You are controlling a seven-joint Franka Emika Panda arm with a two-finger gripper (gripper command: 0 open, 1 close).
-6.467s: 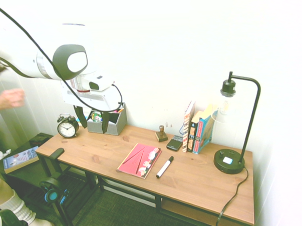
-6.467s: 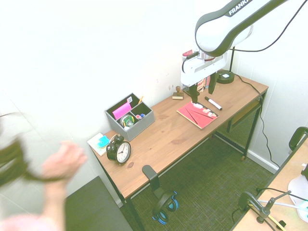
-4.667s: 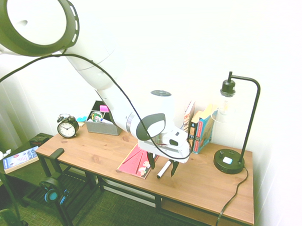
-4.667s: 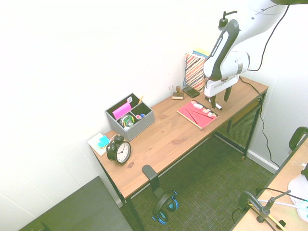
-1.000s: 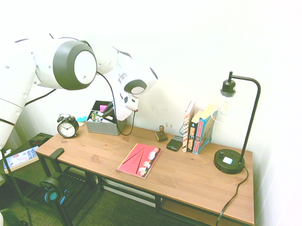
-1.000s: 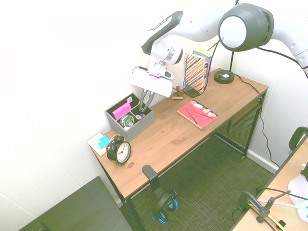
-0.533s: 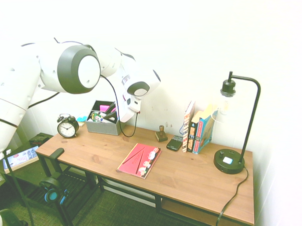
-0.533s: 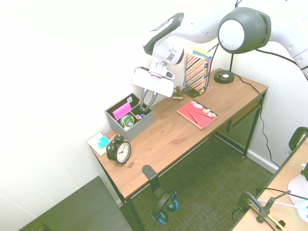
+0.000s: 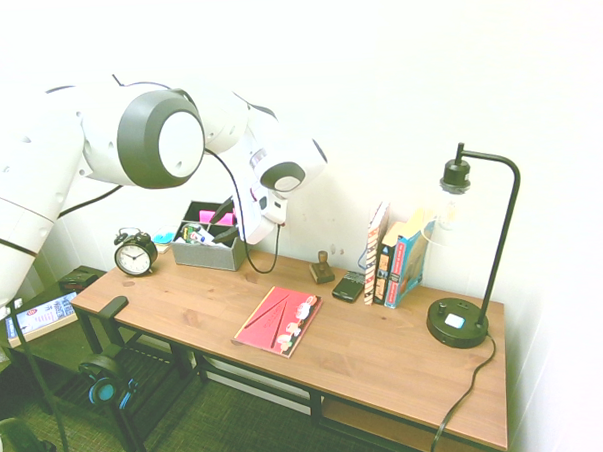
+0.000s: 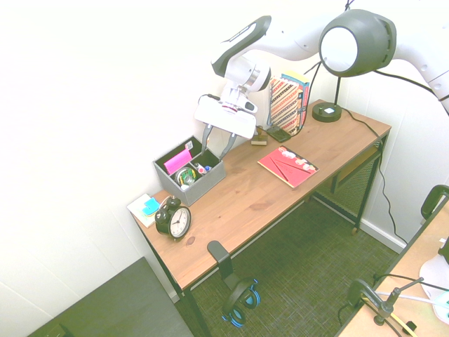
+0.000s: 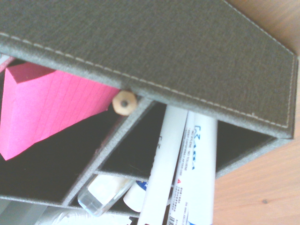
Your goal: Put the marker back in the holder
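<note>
Release step: gripper spread over the holder, marker lying in its compartment; next, a clean retreat upward

holder: grey fabric with pale stitching along the rim
marker: white barrel with blue print
sticky pad: bright pink, faintly lined
pencil: tan wood end with a dark core
worktop: warm brown wood grain
booklet: red
alarm clock: black with a white face
lamp: black
striped book: multicoloured bands
</note>
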